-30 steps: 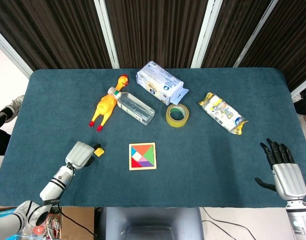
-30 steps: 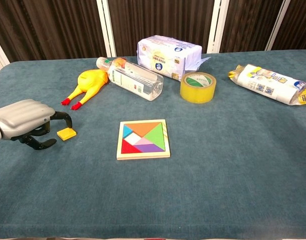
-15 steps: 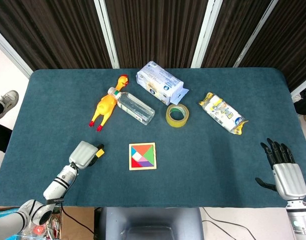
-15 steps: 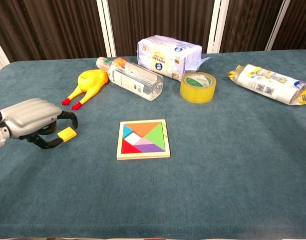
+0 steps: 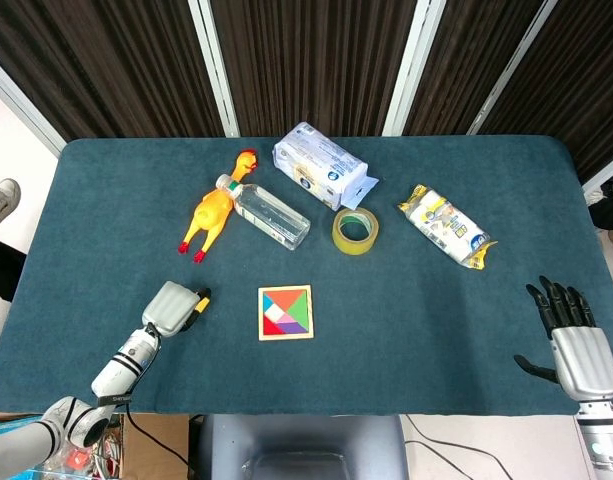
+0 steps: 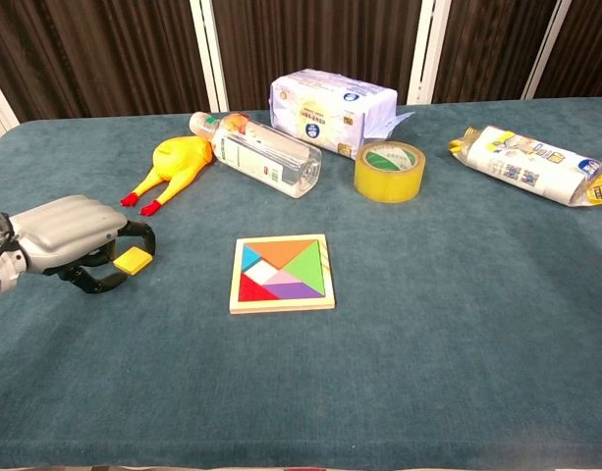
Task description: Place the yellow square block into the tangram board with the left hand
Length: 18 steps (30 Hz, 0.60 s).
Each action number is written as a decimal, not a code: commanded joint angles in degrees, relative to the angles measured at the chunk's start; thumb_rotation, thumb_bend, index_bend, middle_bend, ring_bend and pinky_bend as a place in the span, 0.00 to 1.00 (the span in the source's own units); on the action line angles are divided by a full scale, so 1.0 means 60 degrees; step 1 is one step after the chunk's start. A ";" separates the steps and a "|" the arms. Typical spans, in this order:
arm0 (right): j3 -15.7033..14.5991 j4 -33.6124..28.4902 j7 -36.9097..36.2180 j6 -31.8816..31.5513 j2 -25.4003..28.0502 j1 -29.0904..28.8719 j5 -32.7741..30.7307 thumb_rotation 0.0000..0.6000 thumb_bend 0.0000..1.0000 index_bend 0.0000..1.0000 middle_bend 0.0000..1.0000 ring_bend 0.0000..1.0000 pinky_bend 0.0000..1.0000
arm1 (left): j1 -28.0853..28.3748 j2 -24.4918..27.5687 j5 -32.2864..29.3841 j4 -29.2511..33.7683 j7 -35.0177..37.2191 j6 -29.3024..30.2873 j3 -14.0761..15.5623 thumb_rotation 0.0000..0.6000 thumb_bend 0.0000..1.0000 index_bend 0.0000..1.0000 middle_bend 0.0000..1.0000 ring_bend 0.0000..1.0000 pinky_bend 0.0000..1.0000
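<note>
The yellow square block (image 6: 132, 259) lies at table level on the left, a little tilted, pinched between the curled fingers and thumb of my left hand (image 6: 70, 231). From the head view my left hand (image 5: 172, 307) covers most of the block (image 5: 200, 303). The wooden tangram board (image 6: 282, 273) lies flat to the right of the hand, filled with coloured pieces around a pale gap near its middle; the head view also shows the board (image 5: 285, 312). My right hand (image 5: 571, 345) rests far off at the table's front right, fingers spread and holding nothing.
Behind the board lie a yellow rubber chicken (image 5: 216, 207), a clear bottle (image 5: 271, 212), a tissue pack (image 5: 321, 165), a tape roll (image 5: 355, 231) and a snack packet (image 5: 446, 227). Bare blue cloth separates hand and board.
My left hand has slid right and its fingers now reach around the yellow block. The right hand has shifted only slightly.
</note>
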<state>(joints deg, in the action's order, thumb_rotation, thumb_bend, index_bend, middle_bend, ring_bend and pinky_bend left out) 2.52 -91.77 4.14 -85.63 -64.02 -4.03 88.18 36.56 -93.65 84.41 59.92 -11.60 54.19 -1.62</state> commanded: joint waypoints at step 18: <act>-0.0015 -0.0019 0.0065 0.0017 -0.0013 -0.0001 0.0024 1.00 0.17 0.00 0.00 0.00 0.00 | 0.0027 0.0142 -0.0166 0.0242 -0.0239 0.0015 0.0019 1.00 0.39 0.41 1.00 1.00 1.00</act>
<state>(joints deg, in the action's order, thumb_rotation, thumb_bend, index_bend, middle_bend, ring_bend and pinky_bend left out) 2.43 -91.88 4.53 -85.53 -64.10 -4.03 88.33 36.71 -92.81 83.43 61.35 -13.02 54.27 -1.51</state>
